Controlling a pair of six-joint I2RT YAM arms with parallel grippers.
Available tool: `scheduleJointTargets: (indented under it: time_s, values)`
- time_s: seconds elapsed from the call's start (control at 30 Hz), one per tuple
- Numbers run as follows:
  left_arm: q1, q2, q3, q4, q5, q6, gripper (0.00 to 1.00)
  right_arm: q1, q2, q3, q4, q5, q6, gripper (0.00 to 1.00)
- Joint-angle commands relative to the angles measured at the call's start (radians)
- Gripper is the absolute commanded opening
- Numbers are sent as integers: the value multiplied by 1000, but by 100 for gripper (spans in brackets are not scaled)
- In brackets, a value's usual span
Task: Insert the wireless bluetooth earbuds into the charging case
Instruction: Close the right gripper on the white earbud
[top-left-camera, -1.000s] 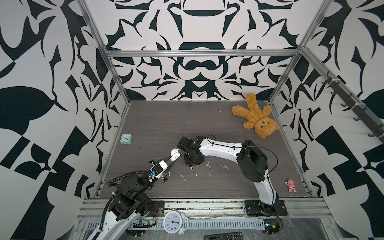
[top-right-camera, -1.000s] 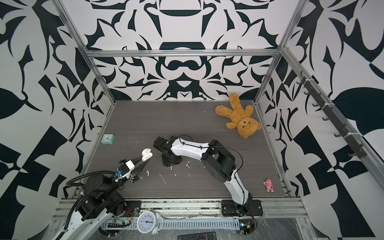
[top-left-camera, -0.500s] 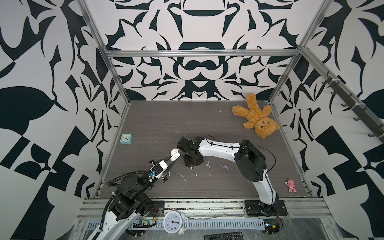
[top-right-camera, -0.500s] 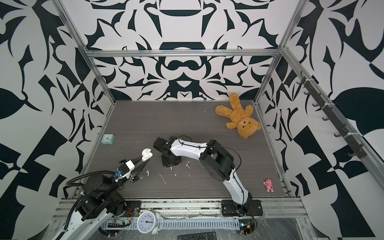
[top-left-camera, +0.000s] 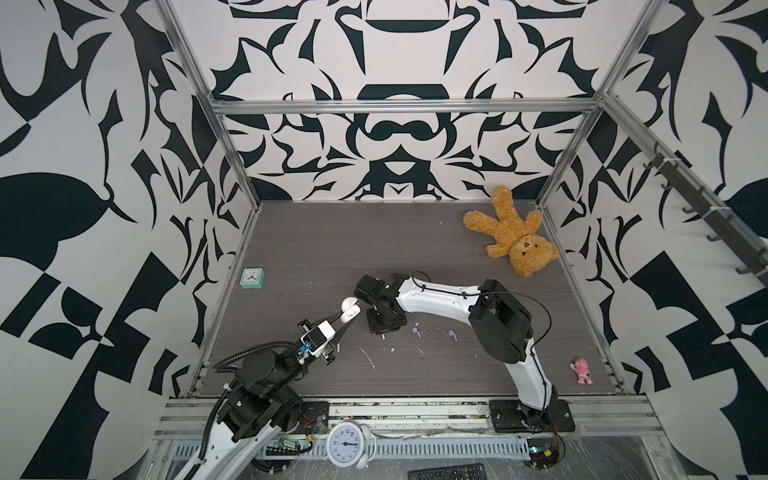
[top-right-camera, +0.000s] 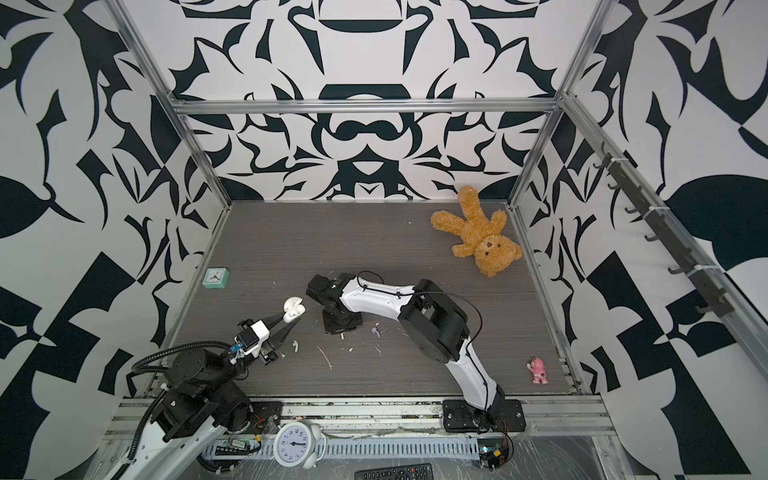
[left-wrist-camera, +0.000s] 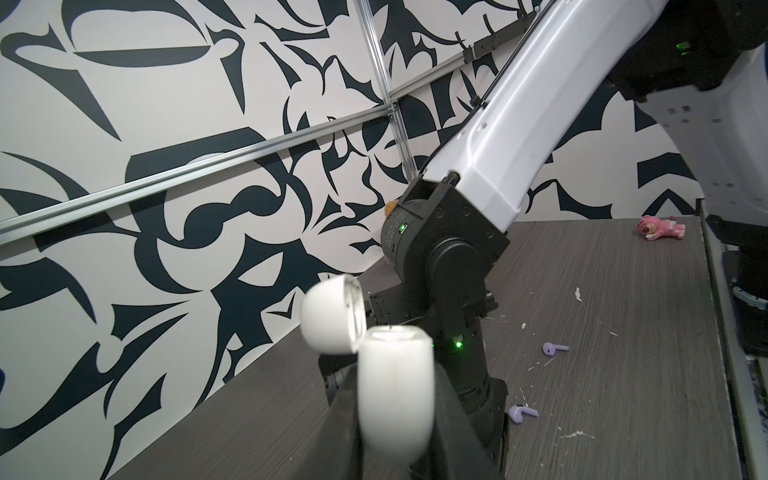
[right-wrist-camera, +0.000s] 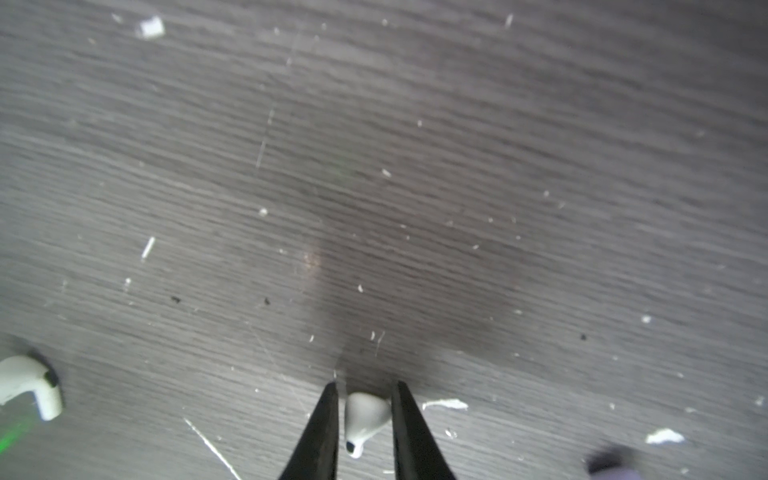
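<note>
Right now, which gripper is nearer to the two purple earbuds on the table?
Right. The right gripper points down at the table, fingers straddling a white earbud close beside the purple earbuds. The left gripper is farther away, beyond it, holding the open white case.

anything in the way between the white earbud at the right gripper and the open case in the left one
Nothing visible. The right gripper has its fingers on either side of the white earbud, and the left gripper holds the charging case raised close by, lid flipped back, opening uncovered.
</note>
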Motion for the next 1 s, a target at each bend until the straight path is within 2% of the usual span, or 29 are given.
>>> scheduleJointTargets:
  time_s: [0.0, 0.43, 0.7, 0.97]
  values:
    - [-2, -17, -7, 4, 6, 14, 0, 6, -8, 0, -7, 4, 10, 23]
    - [-2, -15, -7, 5, 6, 13, 0, 6, -5, -3, -21, 5, 8, 25]
    - [-2, -13, -7, 5, 7, 14, 0, 6, -9, -6, -22, 3, 6, 20]
    - [-2, -12, -7, 5, 6, 14, 0, 4, -45, -22, 10, -1, -3, 19]
